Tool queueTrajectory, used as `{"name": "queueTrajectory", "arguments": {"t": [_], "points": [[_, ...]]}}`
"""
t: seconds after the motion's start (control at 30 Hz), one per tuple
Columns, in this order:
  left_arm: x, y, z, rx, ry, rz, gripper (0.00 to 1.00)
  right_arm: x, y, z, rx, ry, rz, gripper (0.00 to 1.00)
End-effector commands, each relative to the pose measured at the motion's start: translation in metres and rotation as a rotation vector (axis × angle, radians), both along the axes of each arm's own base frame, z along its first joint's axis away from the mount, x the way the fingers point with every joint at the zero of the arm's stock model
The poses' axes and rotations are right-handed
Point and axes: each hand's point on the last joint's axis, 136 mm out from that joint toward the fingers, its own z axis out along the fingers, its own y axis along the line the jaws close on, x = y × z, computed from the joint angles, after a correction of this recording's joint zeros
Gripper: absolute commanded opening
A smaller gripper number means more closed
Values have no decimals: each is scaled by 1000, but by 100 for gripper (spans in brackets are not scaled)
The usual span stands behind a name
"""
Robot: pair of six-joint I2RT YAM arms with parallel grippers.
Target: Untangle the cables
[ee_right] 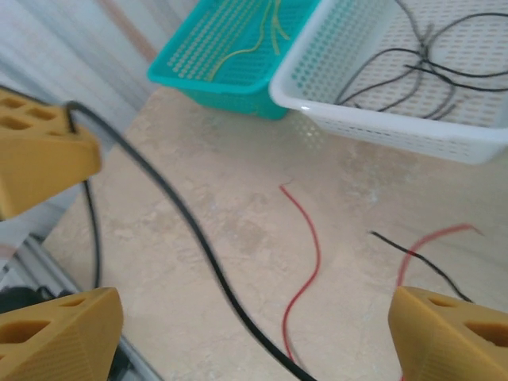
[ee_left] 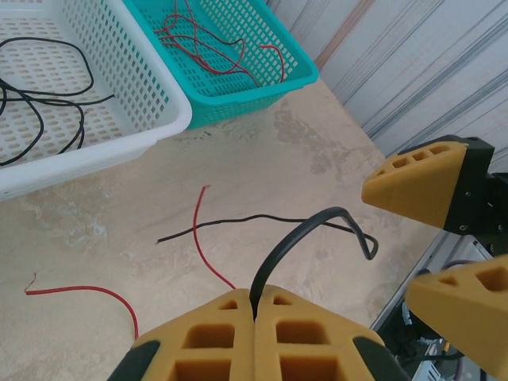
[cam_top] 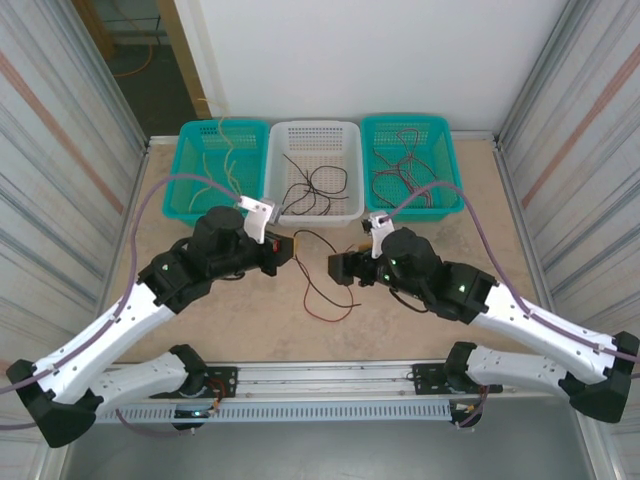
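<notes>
My left fingers (ee_left: 210, 341) are pressed together on a black cable (ee_left: 309, 226), which arches up out of them above the table (ee_left: 317, 143). My right fingers (ee_right: 55, 333) stand wide apart with nothing in them, and that cable runs across the gap between them. A red cable (ee_left: 202, 238) lies loose on the table, near the white basket (cam_top: 318, 124), with a thin black stretch crossing it.

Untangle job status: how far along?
Done: yellow cables lie in the left teal basket, black ones in the white basket, red ones in the right teal basket.
In hand: left gripper shut on a black cable; right gripper open.
Left: one loose red cable on the table, crossed by the held black cable.
</notes>
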Motion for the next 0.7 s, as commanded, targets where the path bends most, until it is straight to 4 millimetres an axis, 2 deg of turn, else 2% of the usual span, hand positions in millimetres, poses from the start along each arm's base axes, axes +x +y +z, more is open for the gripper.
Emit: {"name": "queueTrajectory", "arguments": {"t": [0.0,0.2,0.33,0.43,0.53,0.67], "points": [[-9,-5,27,-49,-65,-90,0,-5,27,13,-58,-44,159,87],[-15,1,32,-45,-79,-135,0,16,49,-6,-180,-37,206,81],[-16,9,37,-88,-77,-160,0,29,58,-12,-171,-11,213,68],[-10,19,42,-106,-92,-121,0,30,62,-12,-147,1,217,53],[-7,23,43,-124,-99,-113,0,30,64,-14,-142,11,225,27],[-6,24,40,-124,-94,-109,0,30,65,-9,-119,14,231,2]]}}
